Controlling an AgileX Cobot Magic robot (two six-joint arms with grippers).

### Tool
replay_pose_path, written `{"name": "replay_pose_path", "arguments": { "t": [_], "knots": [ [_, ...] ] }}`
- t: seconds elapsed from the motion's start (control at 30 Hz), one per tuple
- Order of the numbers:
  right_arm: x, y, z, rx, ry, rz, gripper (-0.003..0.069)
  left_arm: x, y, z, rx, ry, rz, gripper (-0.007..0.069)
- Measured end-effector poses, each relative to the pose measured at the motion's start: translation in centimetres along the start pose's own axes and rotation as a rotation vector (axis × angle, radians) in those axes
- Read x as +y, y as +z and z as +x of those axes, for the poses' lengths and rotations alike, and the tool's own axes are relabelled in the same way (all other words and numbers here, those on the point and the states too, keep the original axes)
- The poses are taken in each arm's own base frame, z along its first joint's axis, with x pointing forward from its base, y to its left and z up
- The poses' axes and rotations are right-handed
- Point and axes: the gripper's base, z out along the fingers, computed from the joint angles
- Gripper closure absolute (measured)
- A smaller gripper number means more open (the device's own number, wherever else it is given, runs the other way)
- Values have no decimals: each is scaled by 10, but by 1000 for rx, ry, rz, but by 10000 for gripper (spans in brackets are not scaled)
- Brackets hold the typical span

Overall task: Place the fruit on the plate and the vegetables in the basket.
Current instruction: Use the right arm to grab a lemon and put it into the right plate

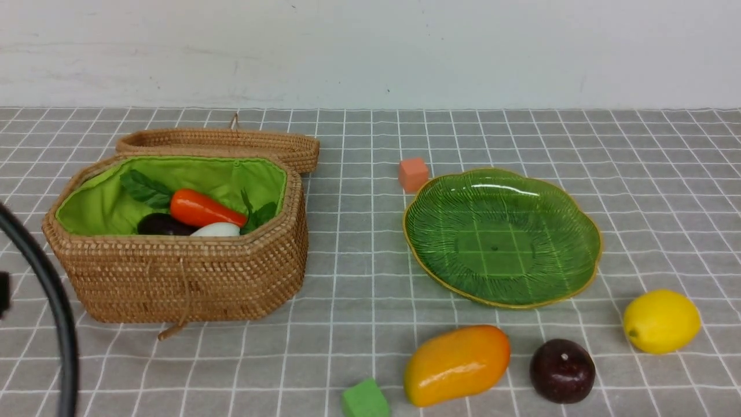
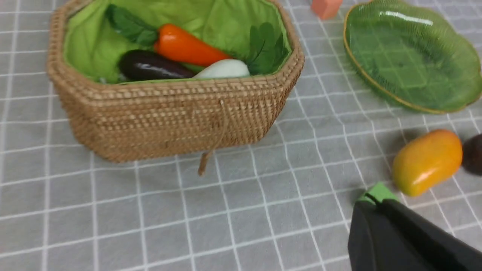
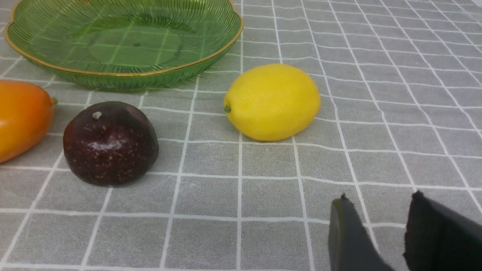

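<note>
Inside green-lined wicker basket [image 1: 173, 278]: three toy vegetables [image 1: 202, 209], sorted, so my left gripper [image 2: 371, 201] is pressed together, empty; right gripper [image 3: 380, 210], parted, faces glossy yellow lemon [image 3: 273, 101].

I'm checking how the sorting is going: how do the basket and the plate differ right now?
The basket is tall-walled tan wicker, while the plate is shallow green glass with a gold rim. The basket holds the carrot, eggplant and white vegetable. The plate holds nothing; the mango, purple fruit and lemon lie beside it. Both sit on the checked cloth.
</note>
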Motion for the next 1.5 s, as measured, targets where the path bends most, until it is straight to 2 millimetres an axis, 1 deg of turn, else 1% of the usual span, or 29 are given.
{"name": "replay_pose_path", "arguments": {
  "t": [0.07,0.2,0.37,0.5,0.53,0.67,0.7,0.73,0.8,0.83,0.87,0.93,0.97,1.0,1.07,1.1,1.17,1.23,1.33,1.37,1.43,1.5],
  "knots": [
    [0,0,0,0,0,0,415,2,5,5,0,-3,-2,638],
    [0,0,0,0,0,0,415,6,18,20,57,-8,-14,638],
    [0,0,0,0,0,0,415,7,21,25,80,-11,-17,638],
    [0,0,0,0,0,0,415,7,21,18,2,-34,-17,638],
    [0,0,0,0,0,0,415,8,22,15,-40,-20,-29,638],
    [0,0,0,0,0,0,415,11,27,15,-102,7,-48,638],
    [0,0,0,0,0,0,415,13,28,17,-150,22,-53,638],
    [0,0,0,0,0,0,415,14,28,19,-156,25,-53,638],
    [0,0,0,0,0,0,415,19,22,33,-254,61,-71,638],
    [0,0,0,0,0,0,415,20,21,36,-263,63,-75,638],
    [0,0,0,0,0,0,415,23,18,43,-301,72,-90,638],
    [0,0,0,0,0,0,415,30,10,64,-381,65,-136,638],
    [0,0,0,0,0,0,415,34,11,78,-391,55,-160,638],
    [0,0,0,0,0,0,415,36,10,87,-407,50,-174,638],
    [0,0,0,0,0,0,415,40,13,102,-411,40,-199,638],
    [0,0,0,0,0,0,415,40,12,105,-427,40,-202,638],
    [0,0,0,0,0,0,415,46,23,131,-411,31,-216,638],
    [0,0,0,0,0,0,415,48,27,140,-408,29,-218,638],
    [0,0,0,0,0,0,415,56,50,172,-316,17,-227,638],
    [0,0,0,0,0,0,415,58,56,180,-283,13,-231,638],
    [0,0,0,0,0,0,415,60,60,187,-250,9,-235,638],
    [0,0,0,0,0,0,415,60,61,188,-248,9,-235,637]
  ]
}}
